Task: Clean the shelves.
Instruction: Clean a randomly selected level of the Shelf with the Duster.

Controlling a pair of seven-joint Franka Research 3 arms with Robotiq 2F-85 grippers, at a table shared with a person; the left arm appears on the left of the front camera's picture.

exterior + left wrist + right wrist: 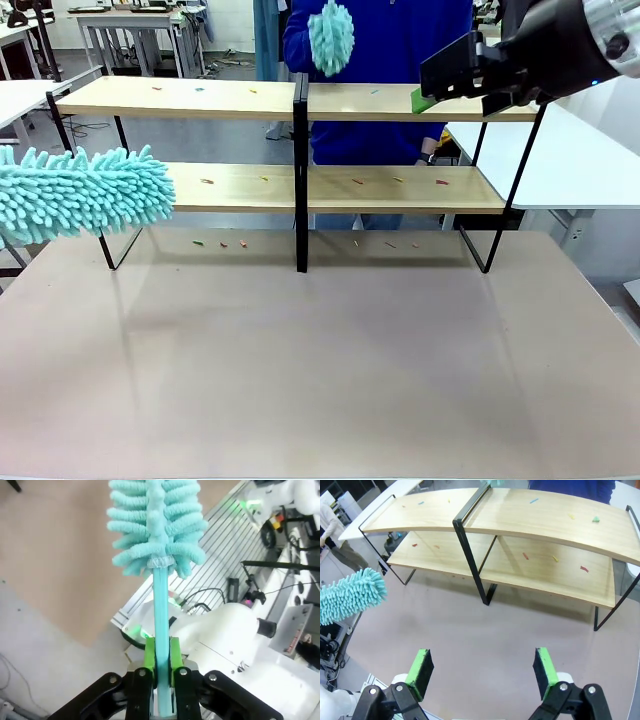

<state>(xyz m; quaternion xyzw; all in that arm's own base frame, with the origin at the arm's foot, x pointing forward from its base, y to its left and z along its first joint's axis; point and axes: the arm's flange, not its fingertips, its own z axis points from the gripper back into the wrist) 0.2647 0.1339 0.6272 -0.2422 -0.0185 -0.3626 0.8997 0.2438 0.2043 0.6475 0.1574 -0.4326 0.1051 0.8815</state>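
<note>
Two teal dusters: our left hand (pixel 162 652) is clamped on one duster (pixel 85 195); beyond our spread right hand (pixel 482 667), scraps (pixel 207 181) litter the shelves (pixel 330 195), a person's duster (pixel 330 38) behind.

Shelves (pixel 330 190) matt wood, black metal; duster (pixel 80 195) fluffy cloth.

Teal duster (pixel 80 195) beside scrap-strewn shelves (pixel 240 98)
</note>
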